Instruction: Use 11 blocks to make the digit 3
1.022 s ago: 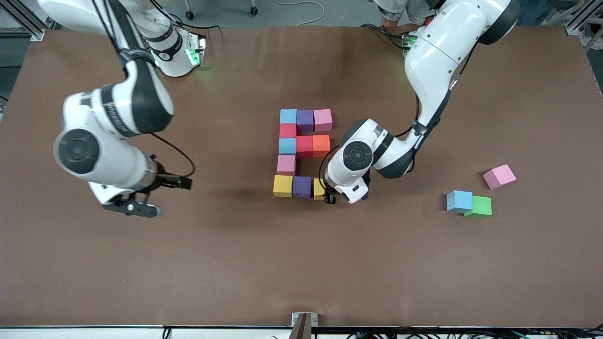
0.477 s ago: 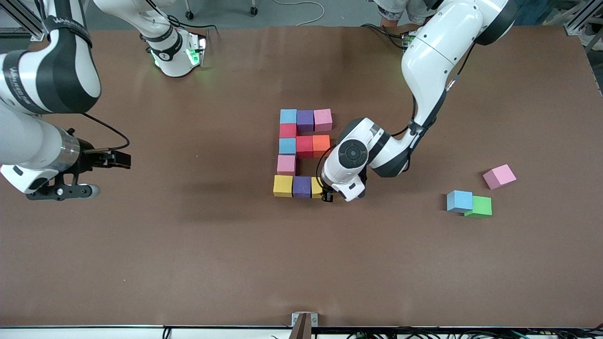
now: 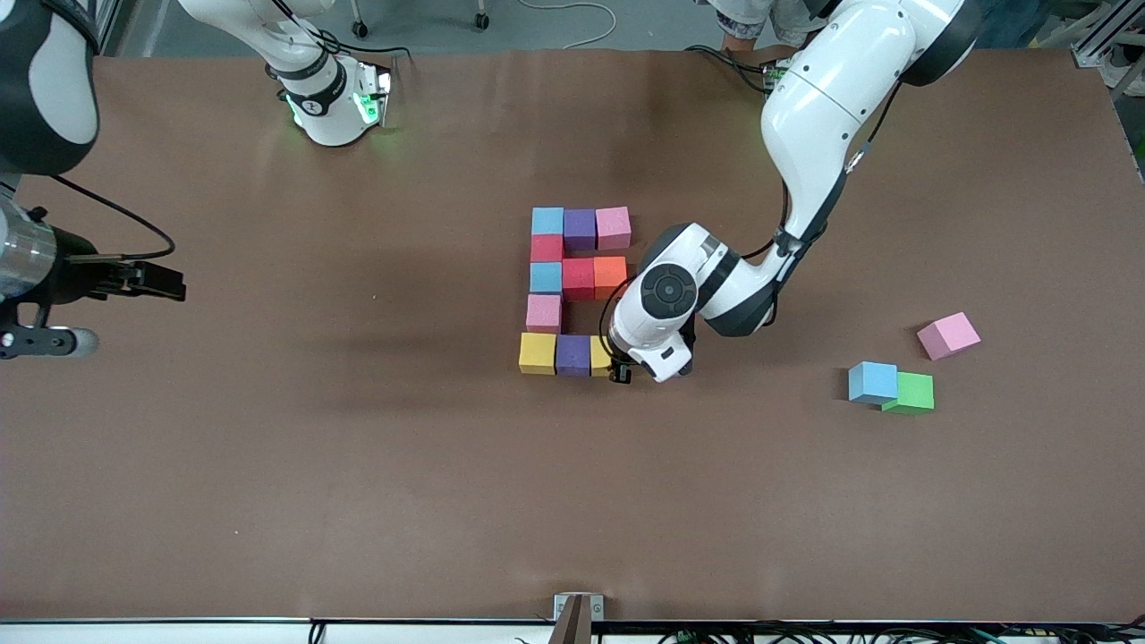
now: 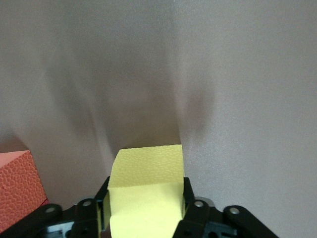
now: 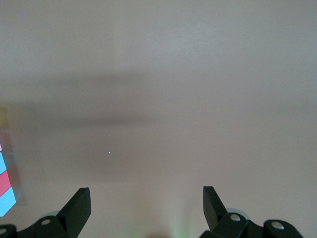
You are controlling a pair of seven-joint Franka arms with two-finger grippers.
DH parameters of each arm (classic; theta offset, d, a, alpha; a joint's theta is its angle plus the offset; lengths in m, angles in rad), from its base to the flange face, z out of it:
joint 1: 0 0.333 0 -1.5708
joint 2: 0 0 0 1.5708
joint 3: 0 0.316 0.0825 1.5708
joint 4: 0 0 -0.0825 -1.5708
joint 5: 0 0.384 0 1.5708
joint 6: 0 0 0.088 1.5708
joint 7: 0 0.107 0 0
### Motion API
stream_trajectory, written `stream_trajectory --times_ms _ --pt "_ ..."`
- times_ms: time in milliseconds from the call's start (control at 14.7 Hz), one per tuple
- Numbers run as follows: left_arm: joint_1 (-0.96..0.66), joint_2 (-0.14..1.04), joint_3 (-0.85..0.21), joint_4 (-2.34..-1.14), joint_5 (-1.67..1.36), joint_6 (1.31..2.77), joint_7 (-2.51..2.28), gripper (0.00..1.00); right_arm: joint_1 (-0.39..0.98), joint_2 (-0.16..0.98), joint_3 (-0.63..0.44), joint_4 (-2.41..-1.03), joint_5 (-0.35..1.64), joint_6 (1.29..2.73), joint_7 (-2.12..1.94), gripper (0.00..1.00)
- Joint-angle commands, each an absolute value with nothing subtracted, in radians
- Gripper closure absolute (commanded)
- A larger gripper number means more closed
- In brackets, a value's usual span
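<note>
Last yellow cube going into the 3

The yellow cube (image 4: 147, 193) sits on the desk (image 3: 358, 492), touching the purple cube (image 3: 573, 355), between the left hand's (image 3: 619, 372) fingers; whether they clamp it, I cannot tell. Lifting askew could drag it out of line. Right hand (image 5: 146, 203), spread empty, is still drawing back over bare desk at its own end.

No text, label, brand, number or sign can be read anywhere — not on the foam cubes, not on the brown counter (image 3: 358, 501), not on either arm's white casing. The band at the right arm's base (image 3: 315, 98) carries a small dark round mark — too small to make out. Both wrist views show only plain surfaces with no writing.
</note>
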State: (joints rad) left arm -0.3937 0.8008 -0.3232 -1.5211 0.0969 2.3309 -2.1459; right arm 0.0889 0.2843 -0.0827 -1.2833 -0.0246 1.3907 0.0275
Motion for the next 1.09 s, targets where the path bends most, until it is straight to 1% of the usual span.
stream_trajectory --times_ms 0,136,409,545,749,885,953,1022 --pt "-0.393 0.793 -0.318 -1.511 0.129 2.342 -2.157 0.00 0.083 0.282 -0.060 -1.264 -0.034 1.385 0.034 0.00" --pt "-0.382 0.756 -0.318 -1.488 0.127 2.323 -2.120 0.00 0.089 0.279 -0.052 -1.264 -0.028 1.378 0.032 0.00" --pt "-0.345 0.645 -0.327 -1.405 0.124 2.159 -1.984 0.00 0.098 0.267 -0.054 -1.266 -0.025 1.338 0.028 0.00" --pt "-0.341 0.565 -0.327 -1.399 0.118 2.071 -1.835 0.00 0.106 0.267 -0.058 -1.264 -0.029 1.338 0.020 0.00" --pt "-0.298 0.450 -0.327 -1.397 0.115 1.912 -1.532 0.00 0.121 0.250 -0.063 -1.266 -0.037 1.321 0.034 0.00" --pt "-0.256 0.381 -0.321 -1.397 0.117 1.763 -1.299 0.00 0.115 0.227 -0.064 -1.281 -0.026 1.295 0.023 0.00" --pt "-0.224 0.349 -0.321 -1.399 0.120 1.705 -1.188 0.00 0.124 0.206 -0.063 -1.316 -0.028 1.301 0.021 0.00" --pt "-0.198 0.306 -0.318 -1.399 0.132 1.648 -1.055 0.00 0.129 0.160 -0.063 -1.371 -0.029 1.346 0.021 0.00"
